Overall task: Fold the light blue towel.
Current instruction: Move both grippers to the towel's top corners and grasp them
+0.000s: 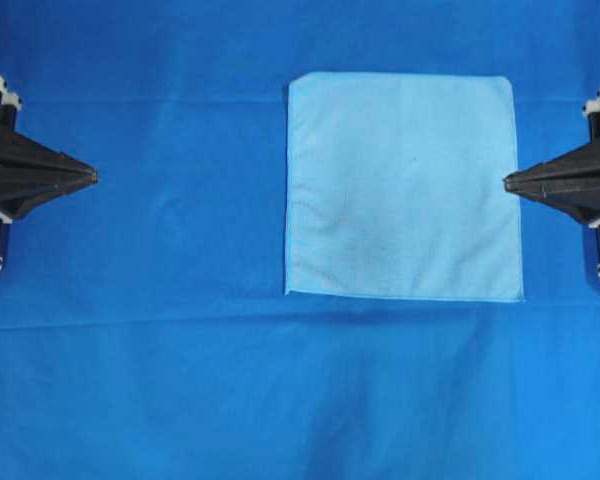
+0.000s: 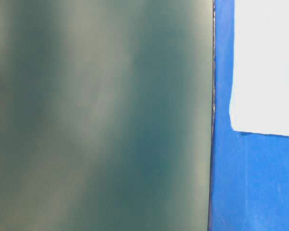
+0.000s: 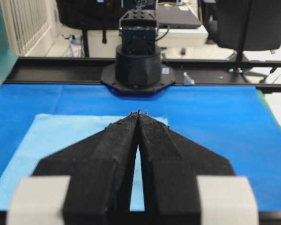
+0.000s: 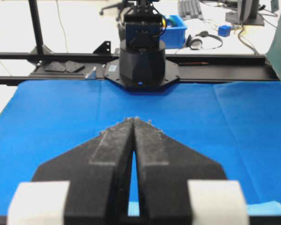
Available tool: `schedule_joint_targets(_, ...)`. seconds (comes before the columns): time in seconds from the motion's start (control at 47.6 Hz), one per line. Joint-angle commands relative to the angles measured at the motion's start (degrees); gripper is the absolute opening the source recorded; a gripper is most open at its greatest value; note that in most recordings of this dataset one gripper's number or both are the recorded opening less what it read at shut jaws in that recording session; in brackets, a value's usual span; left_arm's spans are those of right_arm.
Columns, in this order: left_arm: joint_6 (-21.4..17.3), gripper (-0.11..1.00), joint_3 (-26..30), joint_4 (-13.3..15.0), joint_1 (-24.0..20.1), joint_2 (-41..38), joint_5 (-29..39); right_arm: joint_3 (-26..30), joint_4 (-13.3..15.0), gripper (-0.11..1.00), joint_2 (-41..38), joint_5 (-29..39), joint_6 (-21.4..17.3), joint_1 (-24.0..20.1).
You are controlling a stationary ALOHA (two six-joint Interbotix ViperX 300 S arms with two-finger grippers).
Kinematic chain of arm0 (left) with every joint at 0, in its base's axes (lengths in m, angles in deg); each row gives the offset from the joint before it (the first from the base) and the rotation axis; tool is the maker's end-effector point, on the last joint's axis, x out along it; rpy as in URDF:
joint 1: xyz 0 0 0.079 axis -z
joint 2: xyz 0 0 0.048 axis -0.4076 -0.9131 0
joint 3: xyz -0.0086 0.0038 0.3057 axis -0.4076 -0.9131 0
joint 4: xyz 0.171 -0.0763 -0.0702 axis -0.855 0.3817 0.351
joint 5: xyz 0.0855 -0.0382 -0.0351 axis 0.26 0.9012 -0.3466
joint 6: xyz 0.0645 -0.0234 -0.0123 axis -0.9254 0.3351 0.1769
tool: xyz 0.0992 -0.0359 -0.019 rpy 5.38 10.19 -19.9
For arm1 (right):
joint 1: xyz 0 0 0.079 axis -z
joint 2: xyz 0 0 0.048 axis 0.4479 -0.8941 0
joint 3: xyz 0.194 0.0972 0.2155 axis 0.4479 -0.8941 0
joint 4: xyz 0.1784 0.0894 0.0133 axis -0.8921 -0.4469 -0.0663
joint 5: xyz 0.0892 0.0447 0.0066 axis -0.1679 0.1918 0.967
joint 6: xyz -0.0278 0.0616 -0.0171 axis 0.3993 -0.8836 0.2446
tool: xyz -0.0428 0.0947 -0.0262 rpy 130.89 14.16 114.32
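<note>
My grippers are sitting closed, the towel lying flat.

Overhead, my left gripper (image 1: 92,177) and right gripper (image 1: 509,182) are pinching nothing; the light blue towel (image 1: 404,186) is lying right of centre on the table cloth (image 1: 160,330), beside my right tips. My wrist views are adding the opposite arm bases.

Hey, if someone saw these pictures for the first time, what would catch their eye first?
The light blue towel lies flat and unfolded on the darker blue table cloth, right of the middle. Two black pointed tools sit shut at the sides: the left tool far from the towel, the right tool at its right edge.
</note>
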Motion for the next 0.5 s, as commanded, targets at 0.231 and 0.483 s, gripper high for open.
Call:
schedule_joint_targets(0.231,-0.62,0.0,2.11,0.97,-2.02,-6.42,-4.57,4.22,-0.18,0.0,0.26,8.53,-0.35,2.37)
schedule_joint_targets(0.483,0.53,0.0,5.01,1.14,-9.4,-20.13,-9.58,4.66,-0.26,0.0,0.97,17.23,-0.53,9.23)
